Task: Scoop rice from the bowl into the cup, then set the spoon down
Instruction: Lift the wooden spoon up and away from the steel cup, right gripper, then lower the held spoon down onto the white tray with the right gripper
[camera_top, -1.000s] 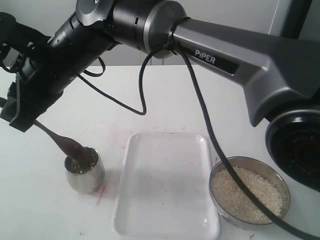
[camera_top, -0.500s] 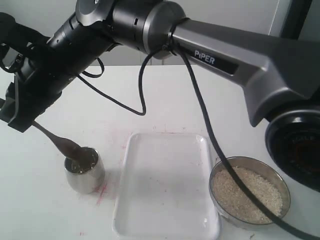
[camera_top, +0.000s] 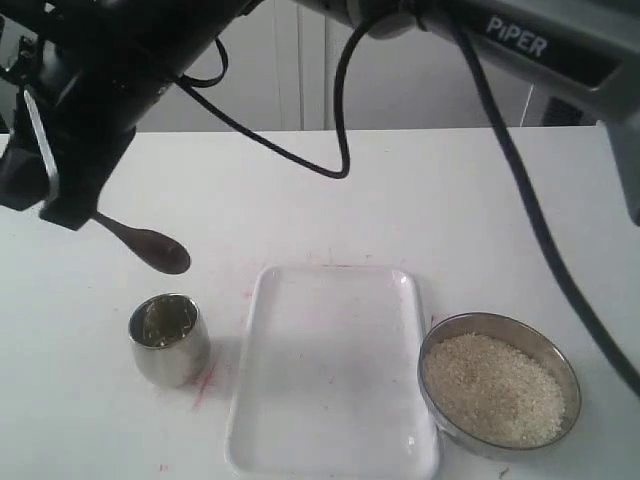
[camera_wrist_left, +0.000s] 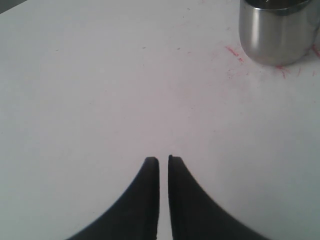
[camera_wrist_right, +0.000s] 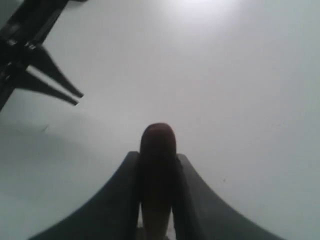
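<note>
1. While the right fingers (camera_wrist_right: 116, 200) clamp the thin handle of the spoon (camera_top: 160, 250), the spoon hangs in the air over the desk (camera_top: 450, 200). Its oval end slopes down and away from the fingers and touches nothing.
2. The right wrist view shows the dark handle pinched between the two fingers, with the spoon's rounded end sticking out past their tips.
3. Whether any grains cling to the spoon cannot be told.
4. The cup (camera_top: 168, 340) stands upright toward the desk's left side in the exterior view, below the spoon's oval end and apart from it.
5. Reflections on the cup's shiny inside hide what it holds.
6. Faint red marks stain the desk around the cup's foot.
7. A white tray (camera_top: 335, 380) lies just beside the cup, on the side toward the desk's middle, with a narrow strip of desk between them.
8. The bowl (camera_top: 497, 322) sits on the tray's other side, close against that edge, toward the desk's right side.
9. Rice (camera_top: 495, 388) covers the bowl's inside nearly to the rim.
10. The left fingers (camera_wrist_left: 145, 200) are drawn together with only a thin slit between them. They grip nothing and hang over bare desk, with the cup near.
11. A black cable (camera_top: 338, 176) droops in a loop from the right arm (camera_top: 560, 50), which reaches across above the tray.
</note>
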